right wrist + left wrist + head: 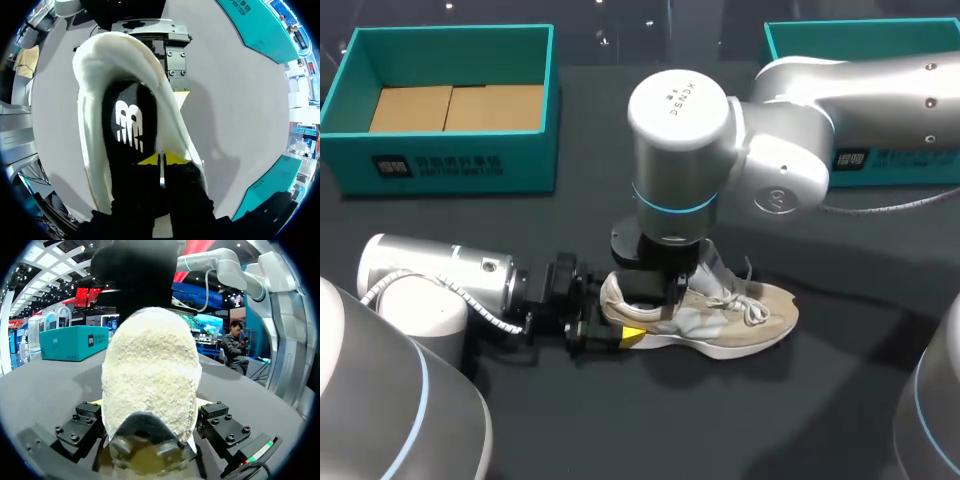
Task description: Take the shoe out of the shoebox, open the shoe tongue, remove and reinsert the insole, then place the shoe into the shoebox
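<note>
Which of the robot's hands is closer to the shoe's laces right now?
The right. The right hand is down inside the shoe, just behind the laces; the left hand grips the heel at the far end.

Dark table (820, 400), lit from above
We see its matte black top filling the head view, soft shadows on it, light glints near the far edge

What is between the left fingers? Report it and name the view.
The shoe's heel, white and fuzzy, fills the gap between the left fingers, touching both. The left wrist view shows it best.
</note>
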You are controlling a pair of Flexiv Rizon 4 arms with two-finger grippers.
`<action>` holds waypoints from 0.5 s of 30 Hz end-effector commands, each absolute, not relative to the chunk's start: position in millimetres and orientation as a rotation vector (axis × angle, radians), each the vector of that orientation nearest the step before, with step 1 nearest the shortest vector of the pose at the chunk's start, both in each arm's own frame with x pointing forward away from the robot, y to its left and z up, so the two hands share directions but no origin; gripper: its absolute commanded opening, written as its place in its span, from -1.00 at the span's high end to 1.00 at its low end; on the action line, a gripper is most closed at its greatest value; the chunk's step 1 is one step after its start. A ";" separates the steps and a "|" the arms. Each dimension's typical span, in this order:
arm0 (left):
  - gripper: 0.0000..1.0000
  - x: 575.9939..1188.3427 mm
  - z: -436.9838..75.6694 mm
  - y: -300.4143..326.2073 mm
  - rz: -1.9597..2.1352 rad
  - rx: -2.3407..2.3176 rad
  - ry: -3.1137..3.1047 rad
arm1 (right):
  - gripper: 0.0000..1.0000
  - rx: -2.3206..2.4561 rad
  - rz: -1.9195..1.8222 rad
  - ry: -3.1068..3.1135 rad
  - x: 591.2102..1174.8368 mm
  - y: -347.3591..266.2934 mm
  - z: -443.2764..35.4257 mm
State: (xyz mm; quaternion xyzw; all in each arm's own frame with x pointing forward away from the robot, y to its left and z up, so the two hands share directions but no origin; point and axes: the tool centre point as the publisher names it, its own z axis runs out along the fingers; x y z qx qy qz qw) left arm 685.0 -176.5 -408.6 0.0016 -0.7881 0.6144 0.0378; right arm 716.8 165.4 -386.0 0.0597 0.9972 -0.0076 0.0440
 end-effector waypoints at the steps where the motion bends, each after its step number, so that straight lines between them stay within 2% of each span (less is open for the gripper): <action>1: 1.00 683.6 -412.7 -174.7 1.886 0.006 -2.421 | 0.53 0.192 0.005 3.054 720.6 153.2 -388.7; 4: 1.00 683.6 -412.7 -174.7 1.886 0.006 -2.421 | 0.39 0.199 0.000 3.062 719.5 149.8 -391.7; 15: 1.00 683.6 -412.7 -174.7 1.886 0.006 -2.421 | 0.15 0.174 -0.002 3.135 713.5 152.9 -410.2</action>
